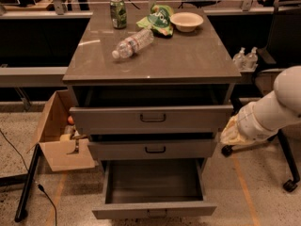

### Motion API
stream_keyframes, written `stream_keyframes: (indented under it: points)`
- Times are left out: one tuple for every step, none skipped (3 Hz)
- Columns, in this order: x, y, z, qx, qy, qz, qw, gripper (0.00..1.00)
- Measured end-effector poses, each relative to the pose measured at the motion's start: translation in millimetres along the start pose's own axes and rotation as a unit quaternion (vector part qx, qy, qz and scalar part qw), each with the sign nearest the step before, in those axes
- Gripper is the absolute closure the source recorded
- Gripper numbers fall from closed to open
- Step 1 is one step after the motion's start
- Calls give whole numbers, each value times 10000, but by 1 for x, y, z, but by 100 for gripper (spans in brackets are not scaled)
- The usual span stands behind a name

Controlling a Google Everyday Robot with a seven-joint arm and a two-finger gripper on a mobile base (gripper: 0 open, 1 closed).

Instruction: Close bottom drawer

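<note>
Bottom drawer (153, 209): nearest us, lowest in the cabinet, pulled well out. We judge the closing not yet begun.
Gripper (231, 132): farther back, right of the cabinet, level with the middle drawer (153, 149), apart from the bottom drawer. Its jaws are nearly closed.

Dim warm light is glaring off the cabinet top (188, 55), far left; shadow is filling the bottom drawer (153, 182); my gripper (229, 132), at the right, is showing pale.
</note>
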State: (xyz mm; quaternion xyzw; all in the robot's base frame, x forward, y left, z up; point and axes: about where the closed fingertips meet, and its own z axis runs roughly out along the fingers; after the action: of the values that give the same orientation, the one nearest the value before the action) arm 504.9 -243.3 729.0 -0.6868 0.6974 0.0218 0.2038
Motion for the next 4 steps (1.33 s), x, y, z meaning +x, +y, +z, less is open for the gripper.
stream_keyframes:
  points:
    - [26, 7, 47, -33, 104, -22, 9999, 100]
    - [27, 6, 52, -5, 105, -23, 9999, 100]
    - [33, 14, 67, -73, 125, 164, 9998, 100]
    - [53, 49, 122, -187, -79, 234, 9995, 100]
